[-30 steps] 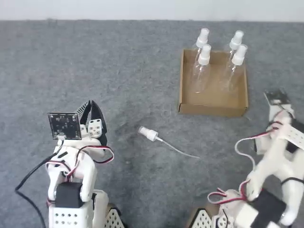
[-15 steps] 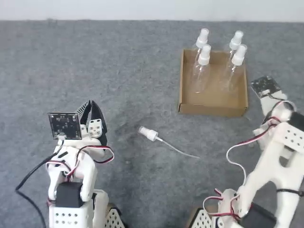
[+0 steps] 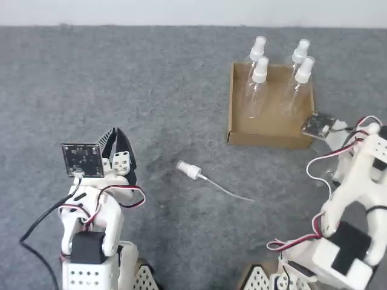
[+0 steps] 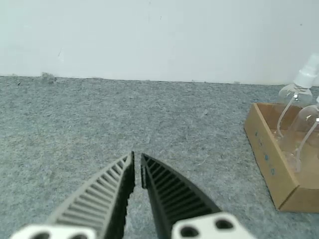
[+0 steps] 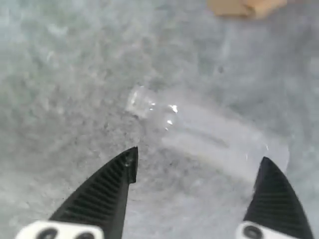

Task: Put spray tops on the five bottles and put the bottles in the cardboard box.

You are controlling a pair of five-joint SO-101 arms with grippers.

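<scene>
left gripper [image 4: 137,172]: jaws pressed together, pointing across the grey table [image 3: 151,78]. right gripper [image 5: 198,158]: jaws spread wide above a clear bottle [image 5: 204,137], which lies on its side on the table near the box's near right corner. the bottle's neck appears uncapped. spray top [image 3: 189,170]: lies loose on the table between the two arms, with its thin dip tube trailing toward the right arm. box [image 3: 269,139]: farther back on the right, with four capped bottles [image 3: 257,90] standing inside.
</scene>
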